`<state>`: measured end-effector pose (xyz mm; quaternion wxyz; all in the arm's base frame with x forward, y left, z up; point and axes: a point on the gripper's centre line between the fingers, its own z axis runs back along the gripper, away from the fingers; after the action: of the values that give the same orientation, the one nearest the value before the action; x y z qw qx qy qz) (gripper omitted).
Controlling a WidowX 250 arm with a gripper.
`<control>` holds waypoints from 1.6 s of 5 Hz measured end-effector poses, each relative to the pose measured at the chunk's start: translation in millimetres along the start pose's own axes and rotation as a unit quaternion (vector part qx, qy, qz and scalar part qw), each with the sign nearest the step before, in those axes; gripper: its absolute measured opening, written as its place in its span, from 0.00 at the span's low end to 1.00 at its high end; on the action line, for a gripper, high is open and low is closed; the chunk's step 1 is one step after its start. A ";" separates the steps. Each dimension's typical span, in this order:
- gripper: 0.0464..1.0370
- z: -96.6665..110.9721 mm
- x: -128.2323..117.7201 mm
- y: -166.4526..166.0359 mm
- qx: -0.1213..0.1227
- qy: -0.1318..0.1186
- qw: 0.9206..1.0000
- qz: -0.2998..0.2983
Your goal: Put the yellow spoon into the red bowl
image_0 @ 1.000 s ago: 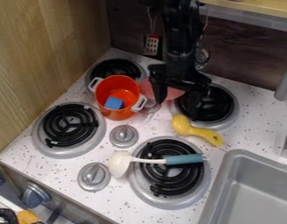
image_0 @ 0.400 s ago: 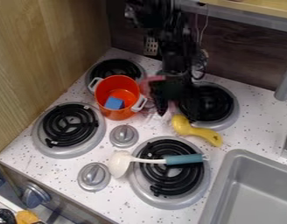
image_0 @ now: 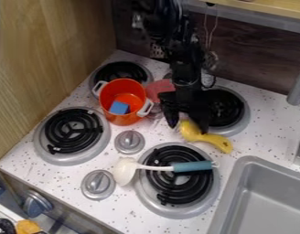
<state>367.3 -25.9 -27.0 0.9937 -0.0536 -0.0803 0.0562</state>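
End effector (image_0: 188, 128) low over table (image_0: 262, 137), fingers spread apart, one each side of the head of yellow spoon (image_0: 215, 140); grip on it not seen, so cannot tell whether touching. Spoon on table, beside rear right burner (image_0: 238, 112), handle angled toward sink (image_0: 262, 196). Pinkish-red bowl (image_0: 157, 87) partly behind arm, beside orange-red pot (image_0: 122, 119) with blue block (image_0: 119, 108) inside. White ladle (image_0: 124, 171), teal handle, across front right burner (image_0: 177, 211).
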 end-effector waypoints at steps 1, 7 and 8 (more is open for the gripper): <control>0.92 -7.2 -0.6 -2.5 -0.013 -0.005 1.000 0.013; 0.44 40.2 -20.9 7.3 0.032 -0.043 0.996 0.077; 0.44 59.4 -18.6 14.2 0.045 -0.109 0.987 0.108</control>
<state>337.8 -8.4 26.9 0.9685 -0.0113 -0.1790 0.1725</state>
